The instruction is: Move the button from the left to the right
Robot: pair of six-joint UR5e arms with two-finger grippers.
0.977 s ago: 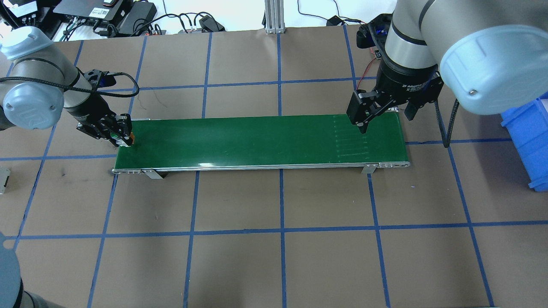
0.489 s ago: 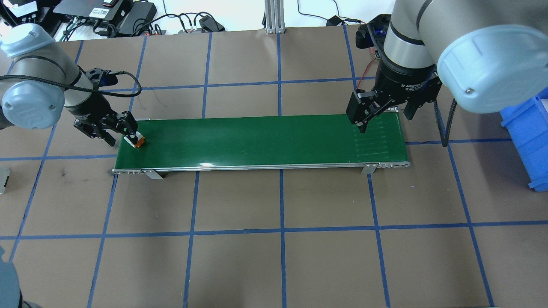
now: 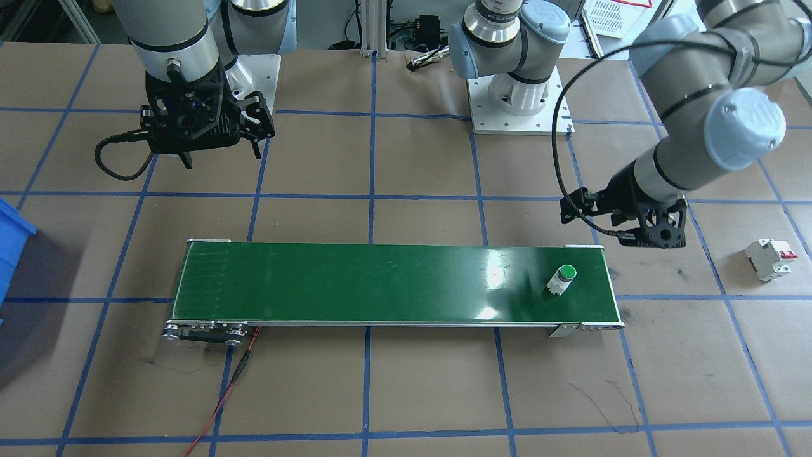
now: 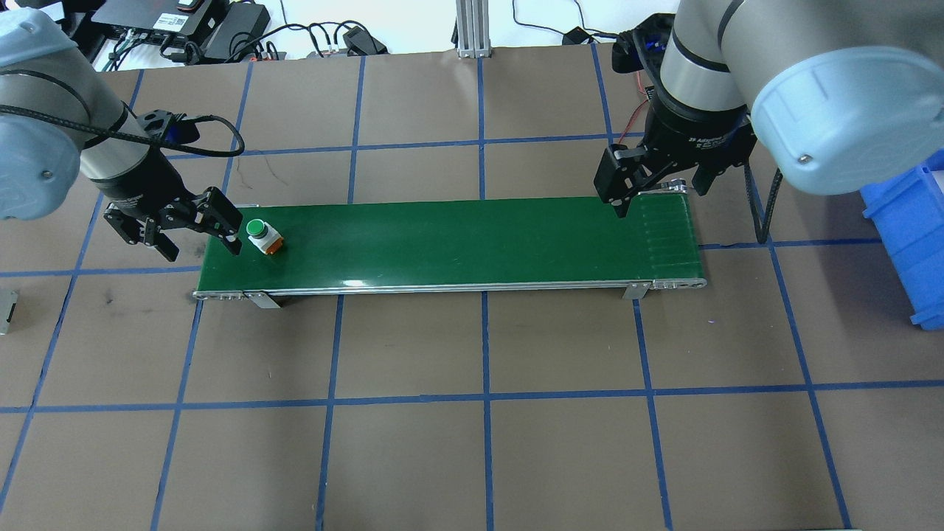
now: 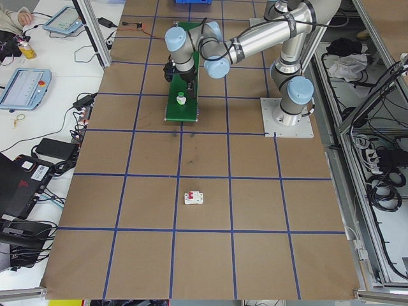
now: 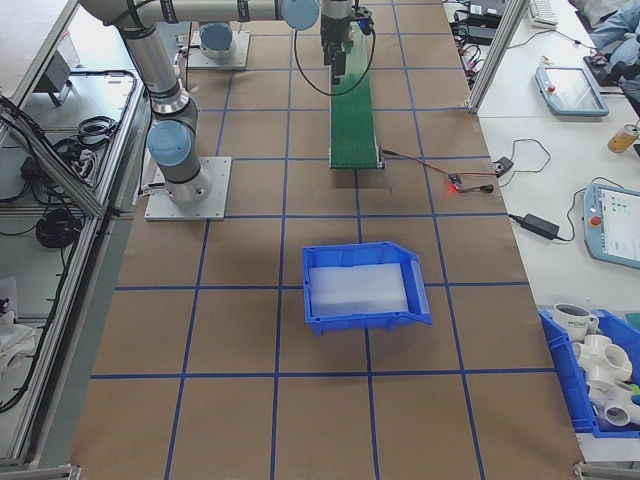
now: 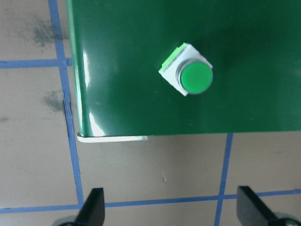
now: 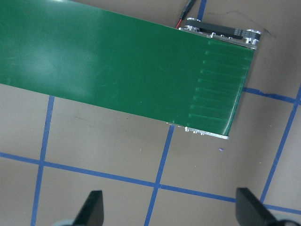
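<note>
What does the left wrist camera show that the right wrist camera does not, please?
Only the left wrist view shows the button, standing green cap up on the conveyor belt near one end, free of the left gripper, whose fingertips are spread wide. Only the right wrist view shows the belt's other end with its ribbed seam, roller and red wire, and no button there. Both show green belt, brown table with blue tape lines, and an open gripper, the right gripper included.

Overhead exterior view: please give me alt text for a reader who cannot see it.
A small green-capped button stands free on the left end of a long green conveyor belt, with the open left gripper just beside it, not touching. The right gripper, also open, hangs over the belt's far right end, and a blue bin shows at the right edge.
</note>
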